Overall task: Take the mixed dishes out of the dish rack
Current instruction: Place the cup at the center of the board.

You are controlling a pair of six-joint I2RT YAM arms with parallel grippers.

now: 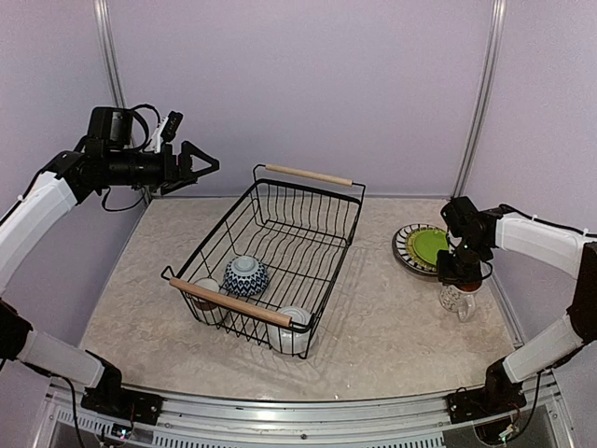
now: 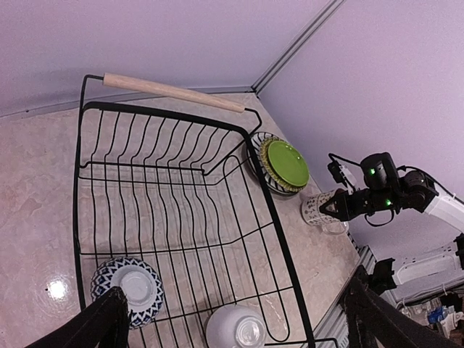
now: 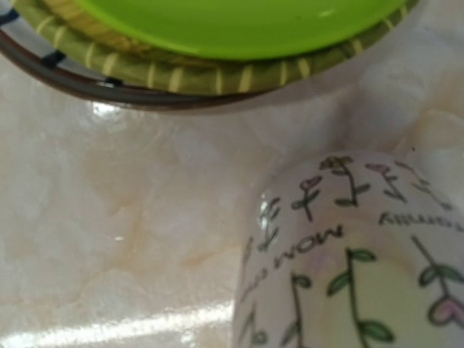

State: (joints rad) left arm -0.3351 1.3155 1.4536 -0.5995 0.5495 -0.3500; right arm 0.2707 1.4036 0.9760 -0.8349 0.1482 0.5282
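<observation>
The black wire dish rack (image 1: 328, 245) with two wooden handles stands mid-table. Inside it, at the near end, lie an upturned blue-and-white patterned bowl (image 1: 245, 275), an upturned white dish (image 1: 293, 329) and a third dish (image 1: 209, 301) half hidden under the near handle. A lime green plate (image 1: 429, 245) lies on a striped plate (image 1: 402, 245) right of the rack. My right gripper (image 1: 461, 273) is at the rim of the flower-printed white mug (image 1: 459, 301), which stands on the table; the mug fills the lower right of the right wrist view (image 3: 362, 254). My left gripper (image 1: 207, 161) is open, high above the table's left side.
The rack's black rim (image 2: 283, 239) crosses the left wrist view, with the bowl (image 2: 127, 284), the white dish (image 2: 235, 328), the green plate (image 2: 285, 162) and the mug (image 2: 315, 210). Purple walls close the back and sides. The plate stack lies just behind the mug.
</observation>
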